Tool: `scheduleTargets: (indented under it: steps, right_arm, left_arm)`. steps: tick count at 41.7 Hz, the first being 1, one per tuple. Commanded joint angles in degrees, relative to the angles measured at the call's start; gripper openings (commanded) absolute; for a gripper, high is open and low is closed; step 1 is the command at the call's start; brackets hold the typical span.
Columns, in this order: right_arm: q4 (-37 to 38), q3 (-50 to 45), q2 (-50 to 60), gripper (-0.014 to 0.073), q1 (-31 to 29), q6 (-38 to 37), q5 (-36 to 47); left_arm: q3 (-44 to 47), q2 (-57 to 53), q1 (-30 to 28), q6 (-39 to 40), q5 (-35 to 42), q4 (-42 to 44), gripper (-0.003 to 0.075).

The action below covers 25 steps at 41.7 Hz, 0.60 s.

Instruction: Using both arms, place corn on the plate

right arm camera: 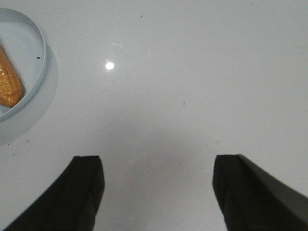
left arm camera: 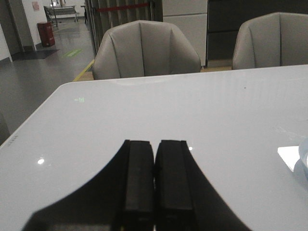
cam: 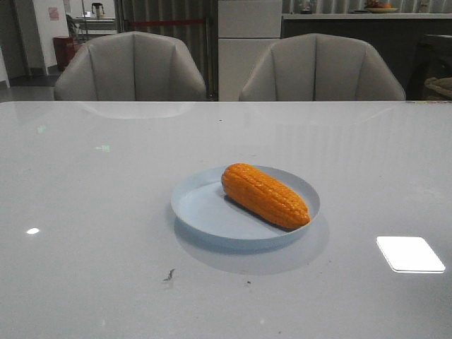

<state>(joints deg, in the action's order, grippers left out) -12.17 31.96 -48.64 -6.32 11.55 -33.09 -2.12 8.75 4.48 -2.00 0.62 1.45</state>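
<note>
The orange corn [cam: 265,195] lies slantwise inside the pale blue plate [cam: 205,212] near the middle of the table. No arm shows in the front view. In the right wrist view, one end of the corn [right arm camera: 8,86] and part of the plate [right arm camera: 36,57] with a tiny dark speck sit at the frame's edge; my right gripper [right arm camera: 156,166] hangs open over bare table, away from the plate, with nothing between its fingers. My left gripper [left arm camera: 154,147] is shut on nothing, its black fingers pressed together above the table, with a sliver of the plate [left arm camera: 304,154] at the frame's edge.
Two grey chairs [cam: 131,67] [cam: 321,67] stand behind the far edge of the glossy white table [cam: 106,212]. A bright light reflection [cam: 409,254] lies on the table at the front right. A small dark mark [cam: 169,275] sits in front of the plate.
</note>
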Motion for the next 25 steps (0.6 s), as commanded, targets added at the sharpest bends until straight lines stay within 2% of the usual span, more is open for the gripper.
scheduleTargets:
  steps: [1, 5, 7, 10, 25]
  right_arm:
    - [-0.7, 1.5, 0.4, 0.0582, -0.3, 0.0, 3.1]
    - [-0.7, 1.5, 0.4, 0.0582, -0.3, 0.0, 3.1]
    - [-0.7, 1.5, 0.4, 0.0582, -0.3, 0.0, 3.1]
    - [-0.7, 1.5, 0.4, 0.0582, -0.3, 0.0, 3.0]
    - [-0.7, 1.5, 0.4, 0.0582, -0.3, 0.0, 3.0]
  left_arm:
    - [2.1, -5.0, 0.2, 0.5, 5.6, -1.8, 0.0093]
    - [5.1, -9.5, 0.2, 0.5, 5.4, -1.8, 0.0093]
    - [4.7, -10.6, 0.2, 0.5, 1.1, -1.8, 0.0093]
    - [4.8, -10.3, 0.2, 0.5, 0.3, -1.8, 0.0093]
    - [4.8, -10.2, 0.2, 0.5, 0.1, -1.8, 0.0093]
